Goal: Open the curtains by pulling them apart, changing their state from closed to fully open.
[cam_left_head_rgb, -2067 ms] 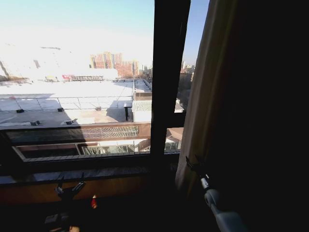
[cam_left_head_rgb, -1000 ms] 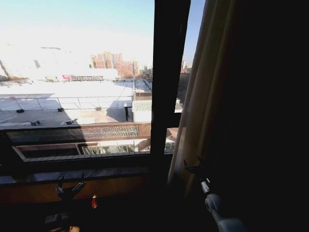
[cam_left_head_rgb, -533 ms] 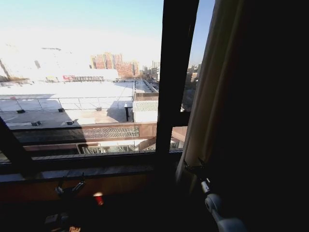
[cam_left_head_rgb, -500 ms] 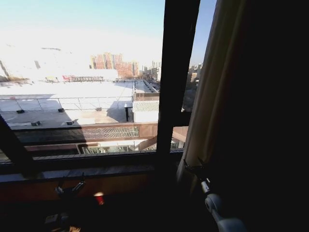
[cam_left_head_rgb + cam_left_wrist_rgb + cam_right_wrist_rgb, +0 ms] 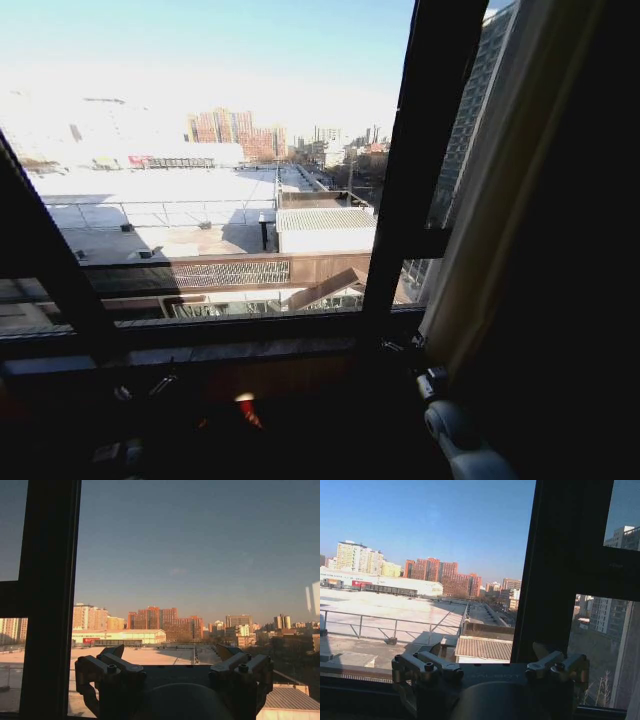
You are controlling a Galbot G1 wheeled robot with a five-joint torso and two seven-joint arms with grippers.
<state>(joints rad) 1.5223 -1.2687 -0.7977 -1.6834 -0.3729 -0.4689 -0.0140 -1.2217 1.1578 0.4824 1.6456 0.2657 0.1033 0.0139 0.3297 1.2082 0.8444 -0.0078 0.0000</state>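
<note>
Right gripper (image 5: 490, 667): your jaws stand apart, empty.
Left gripper (image 5: 172, 667): jaws apart, facing glass.
Curtains (image 5: 480, 250): gathered just right of your right jaws, apparently not touching.

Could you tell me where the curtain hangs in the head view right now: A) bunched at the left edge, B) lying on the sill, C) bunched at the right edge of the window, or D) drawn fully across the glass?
C: the curtain hangs gathered right of the dark window frame bar, above the right gripper.
</note>
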